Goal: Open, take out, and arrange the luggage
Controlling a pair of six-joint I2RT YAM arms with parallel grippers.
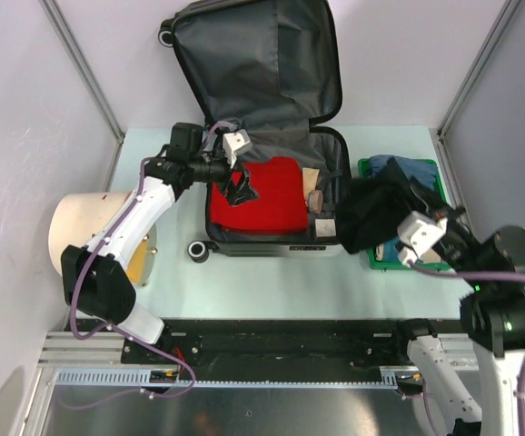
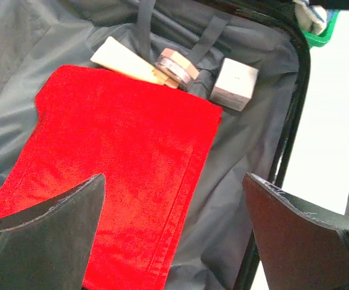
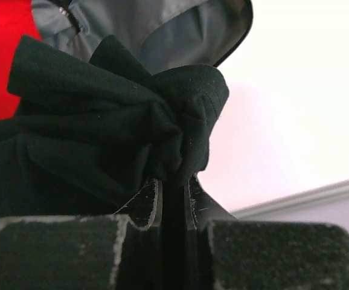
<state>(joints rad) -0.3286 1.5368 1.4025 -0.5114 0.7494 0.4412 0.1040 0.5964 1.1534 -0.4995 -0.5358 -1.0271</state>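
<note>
Left arm is reaching forward over the luggage [image 1: 262,82], left gripper [image 2: 173,199] hanging wide open above the red cloth [image 2: 120,169]. Right arm is bending inward, right gripper [image 3: 174,193] pinching a black garment [image 3: 102,121] between case and green bin [image 1: 426,168]. Luggage is lying open mid-table, wheels pointing left, lid tilting up at the far side. The left wrist and top external views are showing a tube [image 2: 126,60], compact [image 2: 177,65] and white box [image 2: 235,84] on the lining.

Pale tabletop [image 1: 272,282]: white-to-black hard-shell luggage [image 1: 262,82] at centre rear, lid raised behind its base.
In base: red folded cloth [image 1: 262,195] to the left; cream tube [image 2: 129,60], round tan compact [image 2: 176,65] and small white box [image 2: 233,83] in a row along its right edge.
Green plastic bin [image 1: 364,168]: right of luggage, blue cloth [image 1: 408,170] inside.
Black fabric garment [image 1: 376,213]: between luggage and bin, overlapping both.
Beige cylinder [image 1: 76,227]: far left.
</note>
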